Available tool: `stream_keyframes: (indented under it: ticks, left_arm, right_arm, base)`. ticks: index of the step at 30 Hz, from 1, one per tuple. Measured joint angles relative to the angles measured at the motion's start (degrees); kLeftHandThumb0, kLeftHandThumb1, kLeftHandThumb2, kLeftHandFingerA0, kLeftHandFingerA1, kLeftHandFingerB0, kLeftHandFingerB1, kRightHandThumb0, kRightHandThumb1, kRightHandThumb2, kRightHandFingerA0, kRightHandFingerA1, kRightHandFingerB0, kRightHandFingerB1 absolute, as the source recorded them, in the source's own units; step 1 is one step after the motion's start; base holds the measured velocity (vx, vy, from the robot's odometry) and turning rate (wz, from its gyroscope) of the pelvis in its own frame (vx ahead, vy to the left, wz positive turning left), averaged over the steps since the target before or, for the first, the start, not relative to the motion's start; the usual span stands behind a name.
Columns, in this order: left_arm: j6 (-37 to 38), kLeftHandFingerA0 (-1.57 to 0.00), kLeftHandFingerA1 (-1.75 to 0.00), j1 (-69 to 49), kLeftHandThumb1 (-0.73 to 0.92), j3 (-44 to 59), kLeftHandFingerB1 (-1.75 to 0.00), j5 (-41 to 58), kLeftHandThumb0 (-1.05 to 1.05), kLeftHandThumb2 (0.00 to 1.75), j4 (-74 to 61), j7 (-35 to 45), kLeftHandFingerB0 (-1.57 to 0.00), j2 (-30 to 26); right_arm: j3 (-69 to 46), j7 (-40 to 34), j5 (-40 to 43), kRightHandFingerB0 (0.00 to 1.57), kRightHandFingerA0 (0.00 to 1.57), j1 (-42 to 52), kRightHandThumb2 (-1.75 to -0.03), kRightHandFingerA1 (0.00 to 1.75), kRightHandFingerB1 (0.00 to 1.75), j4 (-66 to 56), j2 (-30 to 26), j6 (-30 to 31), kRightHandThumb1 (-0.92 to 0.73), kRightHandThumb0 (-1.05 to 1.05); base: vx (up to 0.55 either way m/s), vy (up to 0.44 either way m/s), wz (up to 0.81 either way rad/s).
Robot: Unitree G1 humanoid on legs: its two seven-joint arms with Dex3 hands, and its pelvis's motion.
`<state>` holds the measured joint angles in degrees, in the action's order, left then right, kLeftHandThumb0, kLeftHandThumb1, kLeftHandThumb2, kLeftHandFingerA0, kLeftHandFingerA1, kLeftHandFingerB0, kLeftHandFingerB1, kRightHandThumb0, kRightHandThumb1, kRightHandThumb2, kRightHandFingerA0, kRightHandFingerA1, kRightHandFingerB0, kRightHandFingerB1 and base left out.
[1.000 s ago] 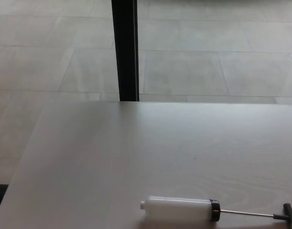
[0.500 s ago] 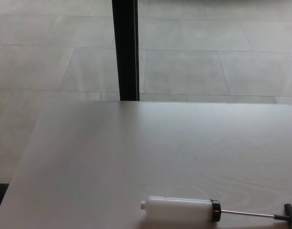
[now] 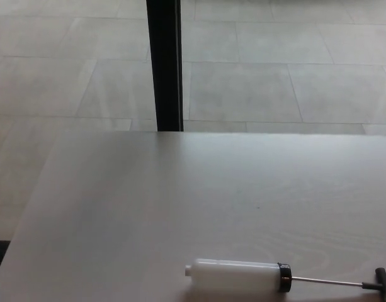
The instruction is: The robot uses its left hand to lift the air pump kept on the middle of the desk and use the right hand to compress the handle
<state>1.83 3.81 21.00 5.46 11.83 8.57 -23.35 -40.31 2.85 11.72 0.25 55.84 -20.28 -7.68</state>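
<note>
The air pump [image 3: 238,276] lies flat on the pale desk [image 3: 180,201] near its front edge, in the lower part of the head view. Its white cylinder points its nozzle to the left and ends in a black collar on the right. A thin metal rod runs from the collar to a dark T-handle [image 3: 381,281] at the right border; the rod is pulled out. Neither of my hands shows in the picture.
A black upright post [image 3: 165,63] stands behind the desk's far edge. Grey floor tiles [image 3: 274,63] lie beyond. The desk's left edge slants down to the lower left corner.
The whole picture has shifted very slightly, so the camera moved a little. The pump lies where it was.
</note>
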Motion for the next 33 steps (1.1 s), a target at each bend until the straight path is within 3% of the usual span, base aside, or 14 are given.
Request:
stream_keyframes:
  ticks: [5, 6, 7, 14, 16, 23, 28, 33]
  left_arm:
    - [0.0, -0.34, -0.61, 2.7, 0.58, -9.5, -0.42, -3.6, -0.71, 0.58, -6.0, 0.1, -0.39, 2.1]
    - [0.0, -0.39, -0.67, 3.0, 0.46, -10.9, -0.51, -4.2, -0.73, 0.89, -6.8, 0.1, -0.3, 2.5]
    - [0.0, -0.36, -0.67, 3.5, 0.58, -12.6, -0.45, -4.8, -0.72, 0.58, -7.6, 0.1, -0.4, 3.0]
    - [0.0, -0.33, -0.71, 6.0, 0.59, -26.0, -0.47, -10.3, -0.78, 0.63, -11.5, 0.1, -0.35, 6.7]
    - [0.0, -0.39, -0.72, 6.5, 0.62, -29.0, -0.51, -11.7, -0.74, 0.59, -11.8, 0.1, -0.43, 7.6]
    - [0.0, -0.4, -0.77, 8.5, 0.67, -37.9, -0.49, -16.7, -0.75, 0.6, -11.8, -0.7, -0.42, 9.0]
    - [0.0, -0.43, -0.94, 11.0, 0.64, -43.1, -0.54, -20.3, -0.76, 0.59, -11.7, -1.2, -0.41, 9.6]
    - [0.0, -0.43, -0.84, 13.7, 0.68, -47.4, -0.57, -23.7, -0.75, 0.6, -11.7, -1.8, -0.43, 9.6]
  right_arm:
    - [0.0, 0.0, 0.1, 0.31, 0.69, -0.6, -0.7, 0.68, 0.39, 0.0, 0.0, -0.2, -0.92, -0.7]
    - [0.0, 0.0, 0.1, 0.32, 0.7, -0.7, -0.69, 0.67, 0.38, 0.0, 0.0, -0.2, -0.92, -0.7]
    - [0.0, 0.0, 0.1, 0.32, 0.7, -0.8, -0.69, 0.69, 0.39, 0.0, 0.0, -0.3, -0.92, -0.71]
    - [0.0, 0.1, 0.1, 0.32, 0.7, -1.2, -0.69, 0.72, 0.39, 0.0, 0.0, -0.6, -0.92, -0.73]
    - [0.0, 0.1, 0.2, 0.3, 0.68, -1.3, -0.69, 0.68, 0.38, 0.0, 0.0, -0.7, -0.92, -0.71]
    - [0.0, 0.2, 0.1, 0.3, 0.67, -1.5, -0.69, 0.67, 0.38, 0.0, 0.0, -0.9, -0.92, -0.71]
    - [0.0, 0.4, 0.1, 0.32, 0.7, -1.7, -0.69, 0.69, 0.38, 0.0, 0.0, -1.0, -0.92, -0.71]
    - [0.1, 0.4, 0.1, 0.34, 0.72, -2.2, -0.69, 0.7, 0.39, 0.0, 0.0, -1.2, -0.92, -0.74]
  base:
    - [0.0, 0.0, 0.0]
    - [0.0, 0.0, 0.0]
    - [0.0, 0.0, 0.0]
    - [0.0, 0.0, 0.0]
    - [0.0, 0.0, 0.0]
    - [0.0, 0.0, 0.0]
    - [0.0, 0.0, 0.0]
    - [0.0, 0.0, 0.0]
